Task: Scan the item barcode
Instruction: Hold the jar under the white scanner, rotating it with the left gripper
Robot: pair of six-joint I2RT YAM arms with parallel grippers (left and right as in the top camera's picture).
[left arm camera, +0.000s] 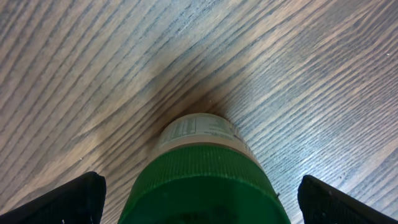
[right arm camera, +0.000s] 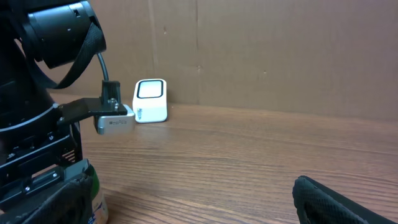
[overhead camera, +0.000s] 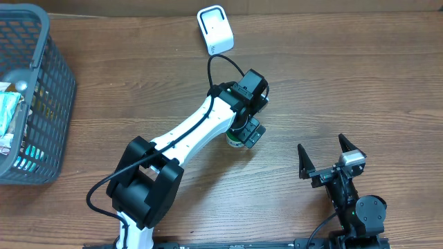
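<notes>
The item is a small bottle with a green ribbed cap and a pale printed label (left arm camera: pixel 202 177), standing upright on the wooden table (overhead camera: pixel 235 141). My left gripper (left arm camera: pixel 200 202) hangs straight above it, open, one black finger on each side of the cap with gaps between. From overhead, the left gripper (overhead camera: pixel 246 131) covers most of the bottle. The white barcode scanner (overhead camera: pixel 215 29) stands at the table's far edge, also seen in the right wrist view (right arm camera: pixel 150 101). My right gripper (overhead camera: pixel 322 146) rests open and empty at the near right. No barcode shows.
A grey mesh basket (overhead camera: pixel 52 41) holding several packaged items stands at the left edge. The left arm (right arm camera: pixel 37 124) fills the left side of the right wrist view, with the bottle (right arm camera: pixel 94 193) below it. A brown cardboard wall backs the table.
</notes>
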